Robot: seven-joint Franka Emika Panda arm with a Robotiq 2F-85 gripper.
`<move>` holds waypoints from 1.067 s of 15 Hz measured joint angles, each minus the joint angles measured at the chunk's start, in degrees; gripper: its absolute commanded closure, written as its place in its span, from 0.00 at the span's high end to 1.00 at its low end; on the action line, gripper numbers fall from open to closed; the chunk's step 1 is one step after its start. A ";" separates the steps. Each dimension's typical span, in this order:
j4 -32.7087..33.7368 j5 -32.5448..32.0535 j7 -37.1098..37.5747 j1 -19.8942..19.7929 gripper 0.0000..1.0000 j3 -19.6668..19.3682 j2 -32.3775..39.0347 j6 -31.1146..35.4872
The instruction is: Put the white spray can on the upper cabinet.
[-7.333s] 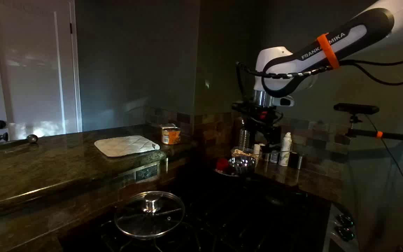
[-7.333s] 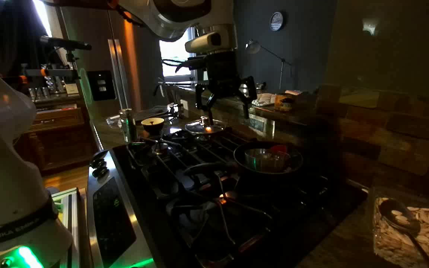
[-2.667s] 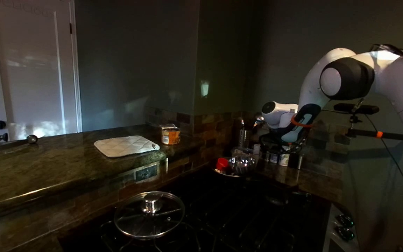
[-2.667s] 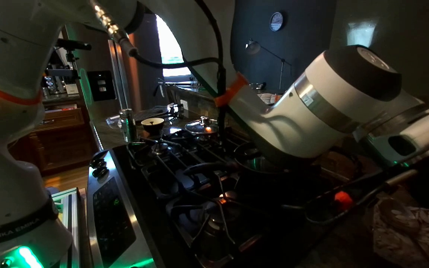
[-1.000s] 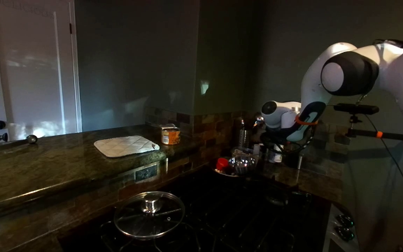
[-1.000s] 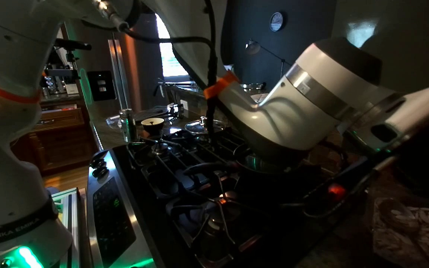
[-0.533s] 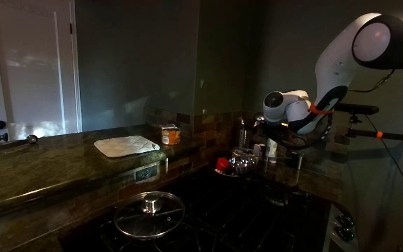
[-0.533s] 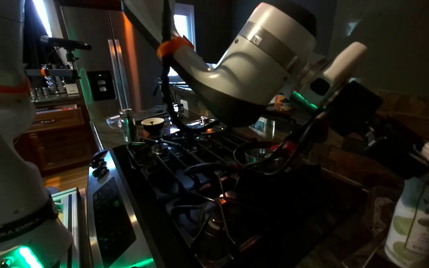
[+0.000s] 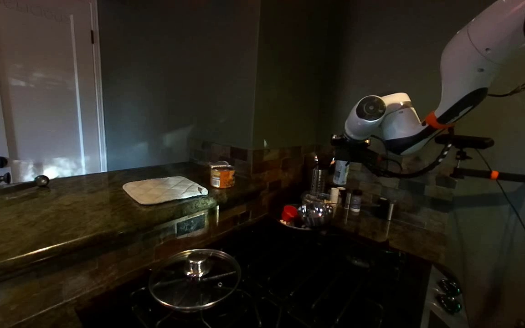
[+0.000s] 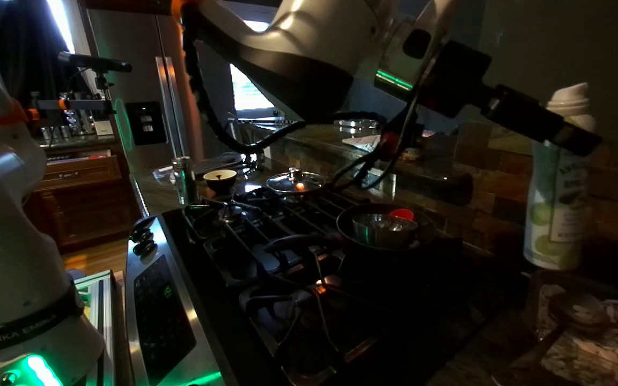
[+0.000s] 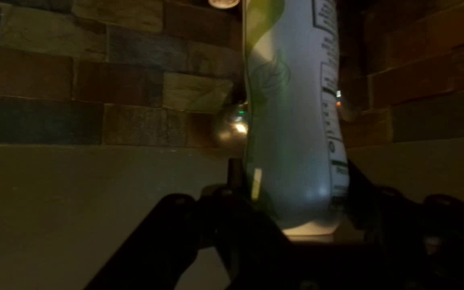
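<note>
The white spray can (image 10: 556, 214), printed with green, hangs upright in the air near the tiled corner. My gripper (image 11: 294, 183) is shut on its upper part, just below the nozzle cap, with a dark finger on either side in the wrist view. In an exterior view the can (image 9: 341, 174) shows under the wrist, its top hidden by the gripper. The upper cabinet (image 9: 71, 228), with its mottled brownish-green stone top, runs along the left of that view, well apart from the can.
On the cabinet top lie a quilted pad (image 9: 164, 190) and an orange-labelled jar (image 9: 222, 176). A glass lid (image 9: 194, 282) rests on the black stove. Below the can are a seed container (image 10: 588, 338), small bottles (image 9: 356, 201), and a pan holding a metal bowl (image 10: 384, 229) and red cup (image 9: 289, 212).
Earlier the gripper stood open above the stove and the can stood on the low counter. The arm reached down, took hold of the can and has lifted it off the counter.
</note>
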 measured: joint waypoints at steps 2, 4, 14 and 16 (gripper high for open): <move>-2.46 2.41 -4.67 0.98 0.33 1.30 -2.76 4.00; -4.80 6.69 -10.52 2.13 0.33 2.74 -4.96 7.63; -6.71 12.38 -19.65 3.79 0.33 4.68 -6.97 16.77; -4.15 12.04 -20.37 5.29 0.33 6.51 -6.03 19.48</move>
